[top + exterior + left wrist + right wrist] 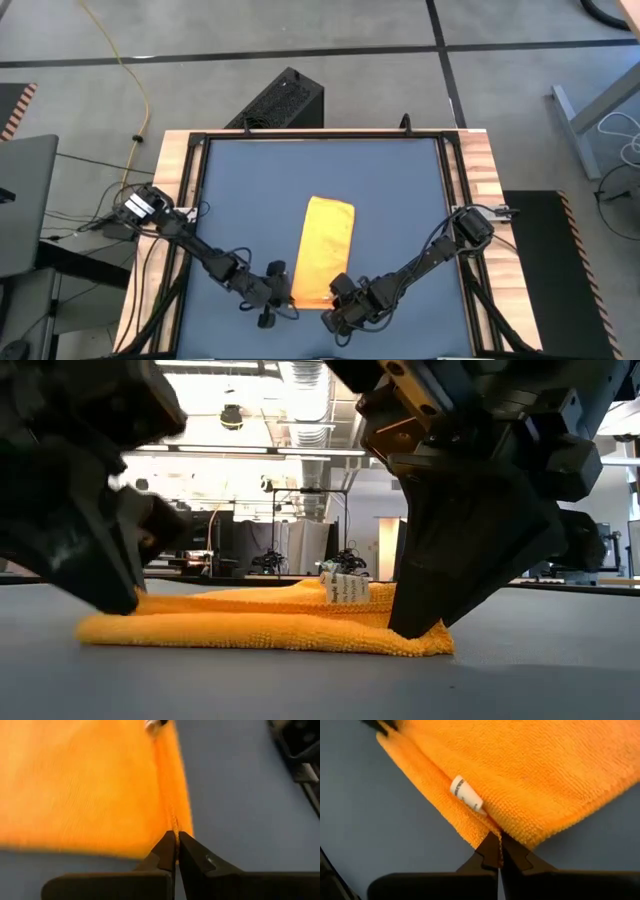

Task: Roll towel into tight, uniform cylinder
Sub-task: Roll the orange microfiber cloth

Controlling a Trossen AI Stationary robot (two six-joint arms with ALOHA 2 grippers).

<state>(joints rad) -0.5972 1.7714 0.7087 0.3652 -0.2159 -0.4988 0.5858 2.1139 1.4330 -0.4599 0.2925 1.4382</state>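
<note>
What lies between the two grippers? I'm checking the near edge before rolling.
Only the towel's near edge spans between left gripper and right gripper, both pinching its corners; the high view shows it.

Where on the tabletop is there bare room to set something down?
Bare blue tabletop lies left of the folded yellow towel, to its right, and across the far strip by the frame. The near edge is crowded: the left claw and right claw both pinch the towel's near corners.
</note>
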